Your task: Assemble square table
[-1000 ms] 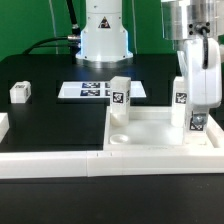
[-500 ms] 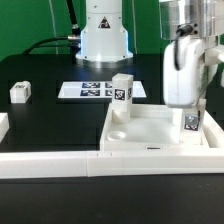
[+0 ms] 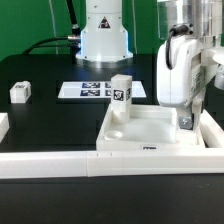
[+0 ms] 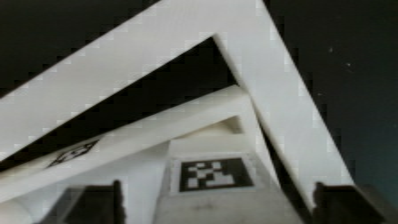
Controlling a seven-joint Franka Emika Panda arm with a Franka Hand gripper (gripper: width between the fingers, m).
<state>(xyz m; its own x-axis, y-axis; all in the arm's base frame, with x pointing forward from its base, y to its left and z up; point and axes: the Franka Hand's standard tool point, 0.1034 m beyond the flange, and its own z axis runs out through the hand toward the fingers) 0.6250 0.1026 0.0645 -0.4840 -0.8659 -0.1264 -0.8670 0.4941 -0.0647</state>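
Wrist view, claw (image 4: 210, 198) open astride tagged leg (image 4: 215, 172), no readable writing, square top (image 3: 150, 128)

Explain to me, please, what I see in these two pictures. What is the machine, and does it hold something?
The machine is a robot arm whose end carries a two-finger pincer. One picture comes from a camera standing off the arm; the other from a camera on the wrist, looking down between the fingers. On the black table lies the square table top, a white tray with a raised rim. One white leg stands upright in it; another leg lies apart on the table. Behind lies the flat marker board. The pincer is at a tagged leg in the top's corner; whether it grips this leg I cannot tell.
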